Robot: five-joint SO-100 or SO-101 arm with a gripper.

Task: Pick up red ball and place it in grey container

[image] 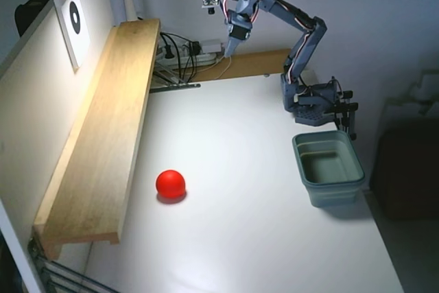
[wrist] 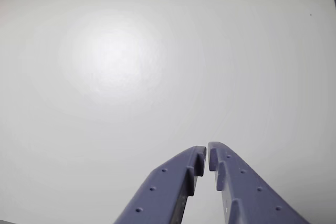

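The red ball (image: pixel 170 183) rests on the white table, left of centre in the fixed view, near the wooden shelf. At the table's right edge stands the grey container (image: pixel 328 167), with nothing inside. My gripper (image: pixel 229 47) hangs high over the far end of the table, pointing down, well away from both. In the wrist view the gripper (wrist: pixel 207 152) is shut with its blue tips nearly touching and nothing between them; only bare white table shows beneath. Ball and container are out of the wrist view.
A long wooden shelf (image: pixel 103 135) runs along the left side. Cables and a power strip (image: pixel 185 51) lie at the far end. The arm's base (image: pixel 312 101) is clamped just behind the container.
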